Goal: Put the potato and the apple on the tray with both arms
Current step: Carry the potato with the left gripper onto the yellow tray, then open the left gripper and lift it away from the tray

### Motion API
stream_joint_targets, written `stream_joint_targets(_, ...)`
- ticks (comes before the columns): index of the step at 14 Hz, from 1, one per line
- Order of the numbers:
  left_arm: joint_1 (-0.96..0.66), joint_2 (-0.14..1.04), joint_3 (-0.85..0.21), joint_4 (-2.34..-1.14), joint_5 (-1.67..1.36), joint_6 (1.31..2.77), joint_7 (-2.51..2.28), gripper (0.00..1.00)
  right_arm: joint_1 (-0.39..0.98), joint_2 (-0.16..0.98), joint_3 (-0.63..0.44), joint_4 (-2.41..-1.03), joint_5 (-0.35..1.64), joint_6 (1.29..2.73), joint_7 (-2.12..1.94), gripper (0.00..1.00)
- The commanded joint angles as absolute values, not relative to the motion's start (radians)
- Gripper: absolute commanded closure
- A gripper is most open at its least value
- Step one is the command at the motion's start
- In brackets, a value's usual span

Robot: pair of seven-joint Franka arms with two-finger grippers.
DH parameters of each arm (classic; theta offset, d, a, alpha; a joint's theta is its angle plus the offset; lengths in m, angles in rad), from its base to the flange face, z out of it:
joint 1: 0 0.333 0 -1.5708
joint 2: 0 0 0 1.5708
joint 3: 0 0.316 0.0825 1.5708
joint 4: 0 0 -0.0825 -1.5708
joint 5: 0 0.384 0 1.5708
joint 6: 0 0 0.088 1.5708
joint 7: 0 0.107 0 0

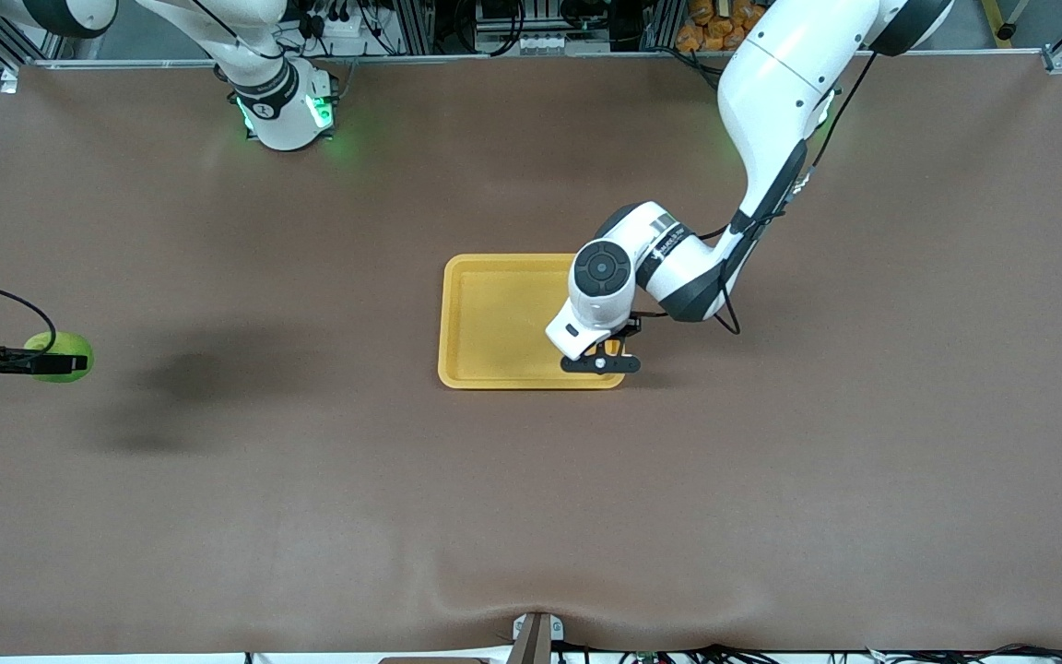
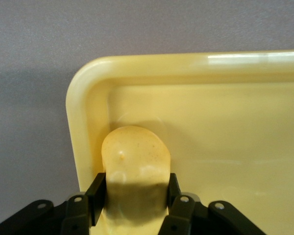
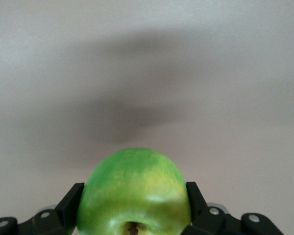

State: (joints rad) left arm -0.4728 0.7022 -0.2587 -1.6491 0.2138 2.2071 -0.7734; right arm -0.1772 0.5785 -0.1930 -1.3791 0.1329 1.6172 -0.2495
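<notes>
High front camera faces me across the worktop (image 1: pixel 531 516); my wrist cameras sit close above each gripper, left sharing the tray (image 2: pixel 88 98).

White jointed arms (image 1: pixel 771 83) with black joints, thin black cables, black pincers, green-lit round bases (image 1: pixel 287 115).

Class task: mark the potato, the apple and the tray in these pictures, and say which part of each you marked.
potato (image 2: pixel 135 156): left wrist view, its rounded top between the fingers.
apple (image 3: pixel 134 186): right wrist view, middle of its green skin.
tray (image 1: pixel 494 314): front view, bare floor.
</notes>
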Motion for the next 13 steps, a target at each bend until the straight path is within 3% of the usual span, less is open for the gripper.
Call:
stream_joint_targets(1,-0.476,0.713,-0.255,-1.618,0.245,2.195,-0.789,0.00,-0.156,0.538,-0.195,-1.404,0.135,1.595,-0.190,1.00)
stream_joint_targets(5,-0.466,0.693,-0.252,-1.577,0.261,2.181,-0.790,0.00,-0.143,0.522,-0.192,-1.407,0.137,1.575,-0.167,1.00)
stream_joint_targets(13,-0.286,0.483,-0.239,-1.505,0.262,1.887,-0.672,0.00,-0.037,0.421,-0.192,-1.543,0.144,1.649,-0.085,1.00)
